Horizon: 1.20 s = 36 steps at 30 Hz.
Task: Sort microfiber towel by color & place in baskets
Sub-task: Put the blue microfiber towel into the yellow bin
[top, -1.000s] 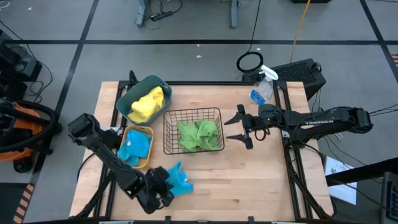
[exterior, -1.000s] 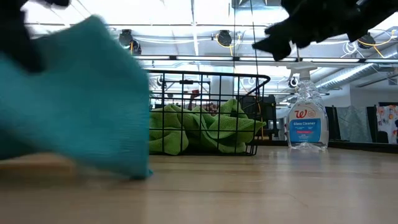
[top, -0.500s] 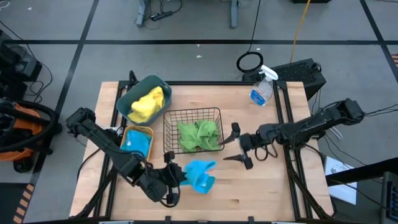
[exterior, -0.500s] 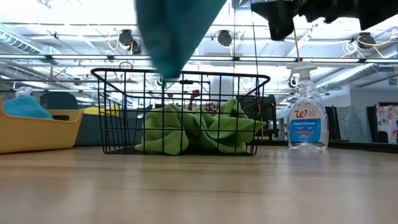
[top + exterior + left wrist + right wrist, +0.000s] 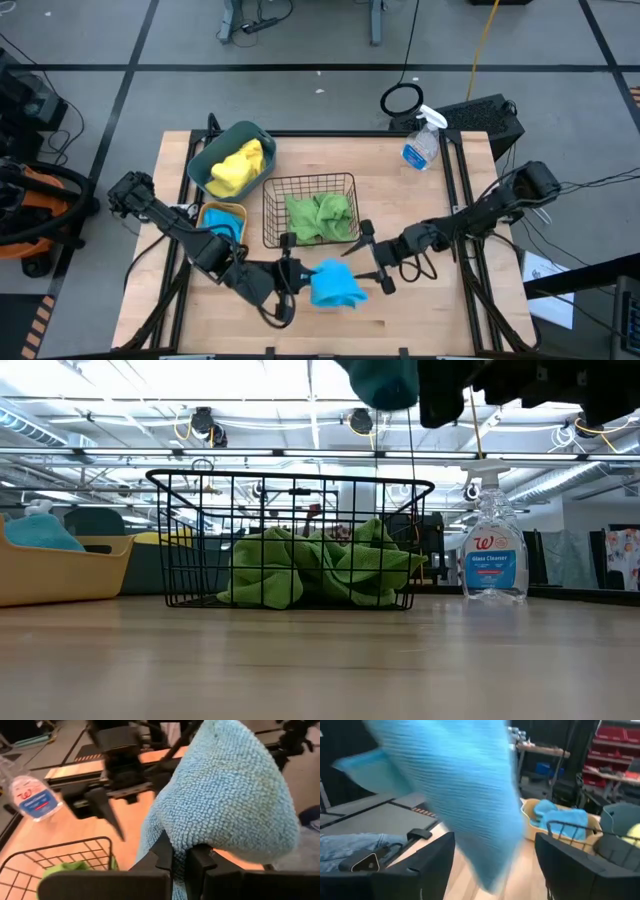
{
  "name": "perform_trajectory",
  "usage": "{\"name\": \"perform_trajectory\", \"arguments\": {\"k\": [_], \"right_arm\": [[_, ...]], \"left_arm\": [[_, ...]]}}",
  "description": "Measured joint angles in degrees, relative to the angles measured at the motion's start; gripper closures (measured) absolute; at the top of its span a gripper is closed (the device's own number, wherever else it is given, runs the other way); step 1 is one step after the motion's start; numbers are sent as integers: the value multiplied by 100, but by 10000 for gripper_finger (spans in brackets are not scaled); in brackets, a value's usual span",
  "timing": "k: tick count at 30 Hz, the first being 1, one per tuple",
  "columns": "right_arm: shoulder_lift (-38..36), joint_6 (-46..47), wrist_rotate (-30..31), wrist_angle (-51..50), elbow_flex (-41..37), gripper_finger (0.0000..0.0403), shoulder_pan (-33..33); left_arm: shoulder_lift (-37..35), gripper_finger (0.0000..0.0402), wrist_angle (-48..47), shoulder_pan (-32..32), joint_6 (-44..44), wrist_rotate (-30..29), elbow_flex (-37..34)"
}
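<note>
A light-blue microfiber towel (image 5: 335, 287) hangs in the air over the table's middle near side, with my left gripper (image 5: 296, 280) shut on it. It shows bunched above the fingers in the left wrist view (image 5: 225, 795). My right gripper (image 5: 354, 262) stands open at the towel's right side, its fingers above and below the towel's end (image 5: 455, 785). The teal tub (image 5: 232, 160) holds yellow towels, the black wire basket (image 5: 312, 210) green ones, and the yellow-orange bin (image 5: 222, 232) blue ones. My left gripper pinches a bunched part of the towel's left end (image 5: 172, 845) between its two fingers. The fingers come from the table's left, slanting down a little. The towel is lifted clear of the table and bulges out beyond the fingers. Whether my right gripper's fingers (image 5: 372, 282) touch the towel, I cannot tell.
A clear spray bottle (image 5: 422, 145) stands at the far right, also plain in the low view (image 5: 493, 555). Bare wood lies along the near edge and on the right half of the table. The wire basket stands just beyond the two grippers.
My left gripper has risen from the near edge and gone toward the table's right, rolling as it went. The blue towel has come off the table and hangs clear. My right gripper, still open, has swung toward the near edge and left, up to the towel.
</note>
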Motion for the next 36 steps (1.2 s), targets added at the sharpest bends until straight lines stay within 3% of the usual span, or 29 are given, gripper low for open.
{"name": "perform_trajectory", "arguments": {"k": [11, 16, 20, 27, 30, 33, 36], "right_arm": [[144, -122, 27, 533, 0, 233, 117], [137, 109, 447, 770, 0, 262, 104], [137, 197, 653, 588, 0, 231, 104], [124, 204, 622, 948, 1, 105, 86], [122, 131, 610, 1181, 2, 69, 89], [122, 128, 595, 1295, 2, 66, 89], [122, 117, 507, 1301, 2, 92, 89]], "left_arm": [[0, 384, 235, 585, -34, -56, -38], [83, 384, 118, 718, -312, -557, -40], [109, 384, -57, 743, -617, -1015, -43], [286, 384, -103, 745, -937, -1145, -43], [427, 384, -12, 748, -939, -1151, -43], [546, 380, 142, 775, -939, -1165, -43], [553, 376, 190, 793, -939, -1161, -45]]}}
